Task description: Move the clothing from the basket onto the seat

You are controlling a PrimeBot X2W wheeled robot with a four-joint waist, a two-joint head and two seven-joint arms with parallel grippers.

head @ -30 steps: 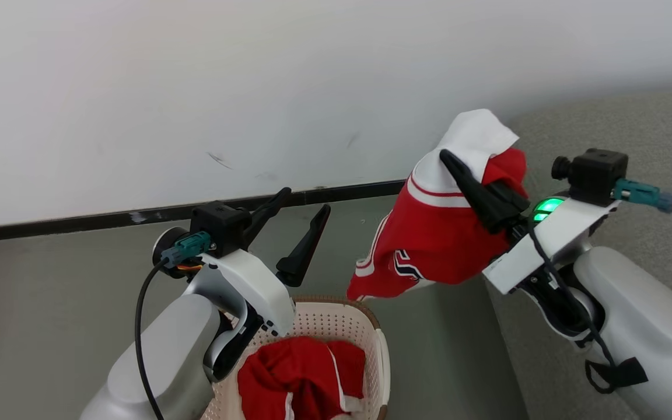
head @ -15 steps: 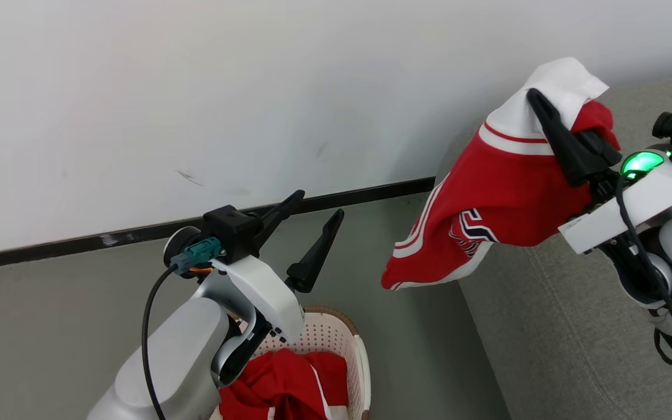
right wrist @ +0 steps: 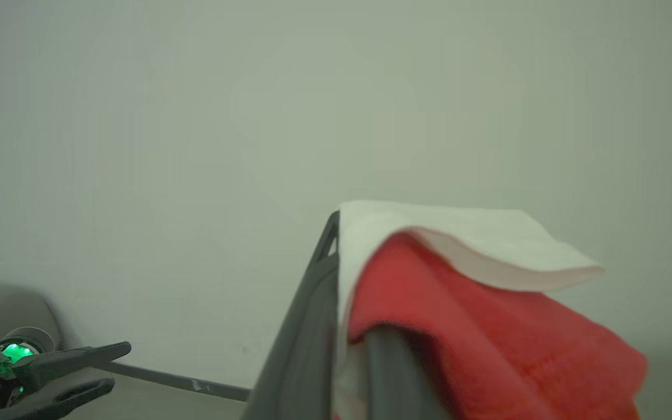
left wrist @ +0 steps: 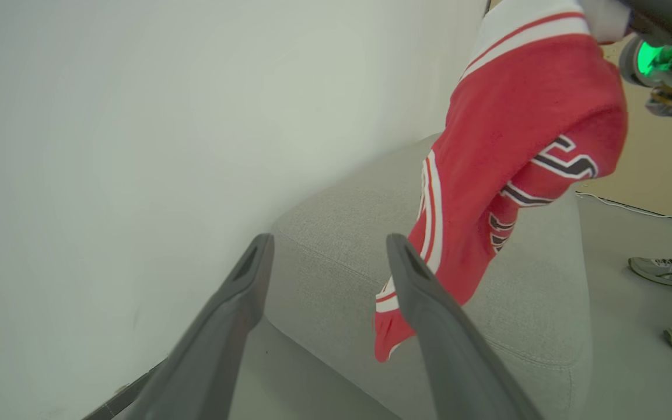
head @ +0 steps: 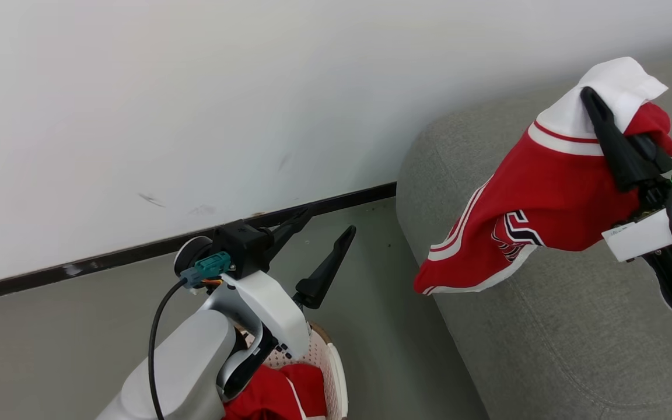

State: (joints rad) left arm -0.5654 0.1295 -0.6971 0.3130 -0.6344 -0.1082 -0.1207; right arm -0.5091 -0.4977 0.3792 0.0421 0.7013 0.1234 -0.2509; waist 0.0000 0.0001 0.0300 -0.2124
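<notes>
A red garment with white trim and dark lettering hangs from my right gripper, which is shut on its white upper edge. It dangles above the left end of the grey seat. In the right wrist view the fabric drapes over my right gripper. My left gripper is open and holds nothing above the basket, where more red clothing lies. The left wrist view shows my left gripper open, with the hanging garment and the seat beyond.
A white wall with a dark baseboard runs behind the basket and the seat. Grey floor lies between the two. A person's shoes stand on the floor past the seat's far side.
The camera has turned right, so the seat fills more of the view and the basket sinks to the bottom edge. My right arm has carried the garment from above the floor to above the seat.
</notes>
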